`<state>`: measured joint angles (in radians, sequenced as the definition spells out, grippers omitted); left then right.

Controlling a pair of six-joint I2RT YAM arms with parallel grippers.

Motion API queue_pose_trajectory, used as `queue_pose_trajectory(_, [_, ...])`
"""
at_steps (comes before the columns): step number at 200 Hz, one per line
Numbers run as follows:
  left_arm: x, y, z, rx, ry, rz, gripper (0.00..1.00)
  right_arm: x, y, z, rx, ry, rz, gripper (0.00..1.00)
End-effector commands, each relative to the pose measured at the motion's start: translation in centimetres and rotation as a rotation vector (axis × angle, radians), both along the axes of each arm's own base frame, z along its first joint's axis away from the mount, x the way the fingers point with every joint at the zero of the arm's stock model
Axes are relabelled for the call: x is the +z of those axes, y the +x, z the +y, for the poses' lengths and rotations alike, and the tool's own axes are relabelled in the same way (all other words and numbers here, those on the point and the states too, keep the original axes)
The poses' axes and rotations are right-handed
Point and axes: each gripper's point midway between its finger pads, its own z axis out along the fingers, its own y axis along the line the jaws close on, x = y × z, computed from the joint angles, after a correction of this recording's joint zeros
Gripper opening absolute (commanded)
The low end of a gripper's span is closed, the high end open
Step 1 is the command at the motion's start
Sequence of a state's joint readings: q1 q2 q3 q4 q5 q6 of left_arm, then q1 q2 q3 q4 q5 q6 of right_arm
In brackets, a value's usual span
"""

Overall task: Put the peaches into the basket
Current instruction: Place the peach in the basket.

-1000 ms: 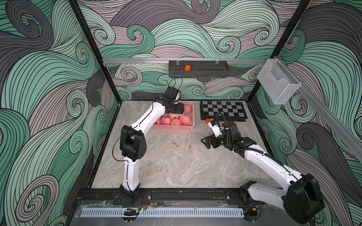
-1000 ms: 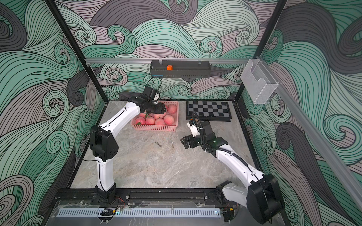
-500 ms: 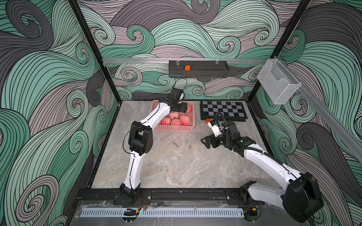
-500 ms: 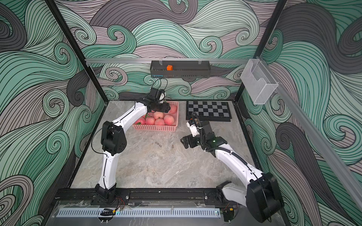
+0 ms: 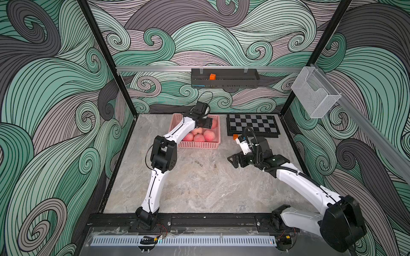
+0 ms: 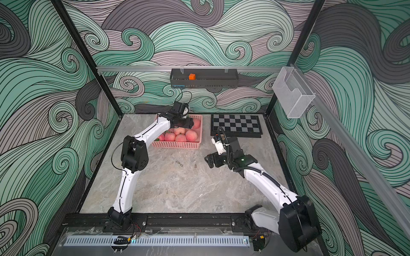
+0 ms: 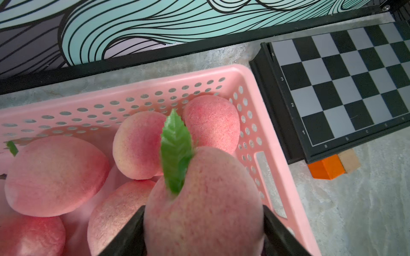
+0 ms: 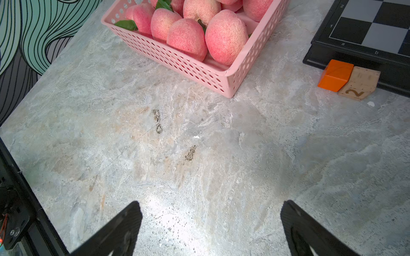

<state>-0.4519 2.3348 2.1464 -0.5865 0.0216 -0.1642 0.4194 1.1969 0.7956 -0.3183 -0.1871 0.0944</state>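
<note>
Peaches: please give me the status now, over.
Left gripper shut on a peach, above the basket. Right gripper open, empty. Other peaches lie close below.

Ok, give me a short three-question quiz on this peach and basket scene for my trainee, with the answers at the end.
1. True or false: the right end effector is shut on something.
2. What does the left end effector grip above the shallow pink perforated plastic basket? A, a green apple; B, a round pink-red peach with a green leaf; C, a chess piece.
3. Fill in: the small orange cube beside the black-and-grey chessboard touches a tan cork block marked with the digit ___.

Key: 1 false, it is open and empty. 2 B. 3 the digit 2.
</note>
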Motion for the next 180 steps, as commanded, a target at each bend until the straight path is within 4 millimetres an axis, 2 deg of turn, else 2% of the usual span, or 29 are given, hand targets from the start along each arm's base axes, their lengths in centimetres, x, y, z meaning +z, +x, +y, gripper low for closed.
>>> queue_pose_trajectory(1, [0.1,0.6,-0.1,-0.005,0.014,-0.023,0.7,1.0,0.6,0.0,0.002,0.005,-0.03,0.99])
queue_pose_trajectory(22, [0.1,0.5,-0.1,-0.006,0.014,-0.023,0.76,1.1,0.6,0.0,0.001,0.005,-0.034,0.99])
queue_pose_trajectory(84, [0.5,0.4,0.2,-0.005,0.019,-0.029,0.84,1.3,0.5,-0.3,-0.006,0.01,-0.041,0.99])
queue_pose_trajectory(130, [3.0,-0.2,0.3,-0.002,-0.009,-0.057,0.88,1.7,0.6,-0.6,-0.018,0.012,-0.048,0.99])
queue_pose_trajectory(161, [5.2,-1.7,0.3,-0.007,-0.044,-0.064,0.98,2.0,0.9,-1.5,-0.059,-0.004,-0.066,0.99])
queue_pose_trajectory(180, [6.4,-3.3,1.1,0.001,-0.046,-0.061,0.99,2.2,1.1,-2.6,-0.096,-0.012,-0.088,0.99])
